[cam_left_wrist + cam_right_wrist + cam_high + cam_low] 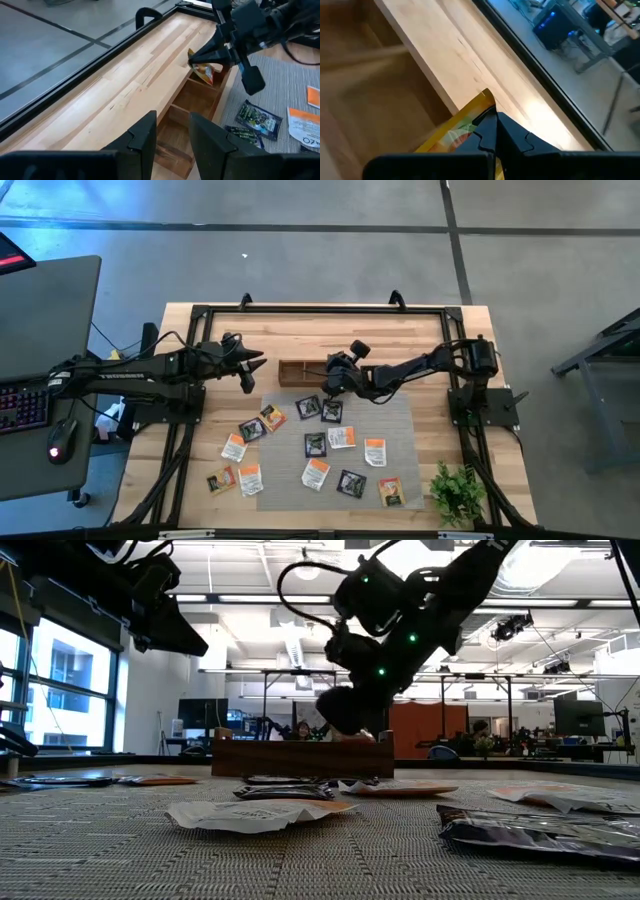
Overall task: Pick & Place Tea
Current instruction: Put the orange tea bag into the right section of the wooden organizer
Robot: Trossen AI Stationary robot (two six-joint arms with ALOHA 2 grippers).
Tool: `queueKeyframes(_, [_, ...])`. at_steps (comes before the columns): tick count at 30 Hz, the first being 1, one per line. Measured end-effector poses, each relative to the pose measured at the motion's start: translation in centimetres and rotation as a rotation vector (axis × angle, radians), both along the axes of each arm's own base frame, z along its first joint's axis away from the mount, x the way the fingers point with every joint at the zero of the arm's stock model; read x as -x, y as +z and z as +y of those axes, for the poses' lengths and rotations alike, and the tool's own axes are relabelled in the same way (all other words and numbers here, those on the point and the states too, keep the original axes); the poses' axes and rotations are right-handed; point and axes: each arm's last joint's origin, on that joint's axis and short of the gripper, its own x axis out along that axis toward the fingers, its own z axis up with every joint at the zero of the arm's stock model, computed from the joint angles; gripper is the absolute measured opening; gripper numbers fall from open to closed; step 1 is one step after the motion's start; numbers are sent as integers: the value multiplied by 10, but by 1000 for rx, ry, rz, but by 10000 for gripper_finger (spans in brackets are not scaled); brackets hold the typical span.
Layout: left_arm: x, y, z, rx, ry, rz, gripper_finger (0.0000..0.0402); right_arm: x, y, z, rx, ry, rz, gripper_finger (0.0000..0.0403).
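Observation:
A yellow-brown tea sachet (204,71) is in my right gripper (192,62), which is shut on it over the right-end compartment of the brown wooden box (300,371). Several more sachets, black (316,444), white with orange (375,451) and yellow-brown (390,491), lie flat on the grey mat (400,420) near the box. My left gripper (172,142) hovers open and holding nothing above the tabletop, just left of the box's left end. My right gripper pinches the yellow-brown sachet by its two flat faces (465,122) between its two fingers. One corner (487,94) sticks out past the fingertips. The fingers slant down from the table's right side. The sachet hangs tilted over the compartment; whether it touches the box I cannot tell.
A black metal frame rail (320,308) runs along the table's far edge behind the box. A small green plant (457,492) stands at the near right corner. A dark desk with keyboard (25,405) and mouse stands off the table's left side.

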Motion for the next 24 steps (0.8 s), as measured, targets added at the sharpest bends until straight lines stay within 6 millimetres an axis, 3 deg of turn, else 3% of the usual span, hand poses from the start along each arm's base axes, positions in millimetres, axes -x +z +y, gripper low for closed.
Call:
queueKeyframes(8, [0, 0, 0, 0, 0, 0, 112, 1, -1, -2, 5, 15, 37, 9])
queueKeyframes(18, [0, 0, 0, 0, 0, 0, 112, 1, -1, -2, 10, 34, 54, 70])
queueKeyframes(24, [0, 0, 0, 0, -1, -1, 112, -3, 25, 10, 69, 116, 59, 82])
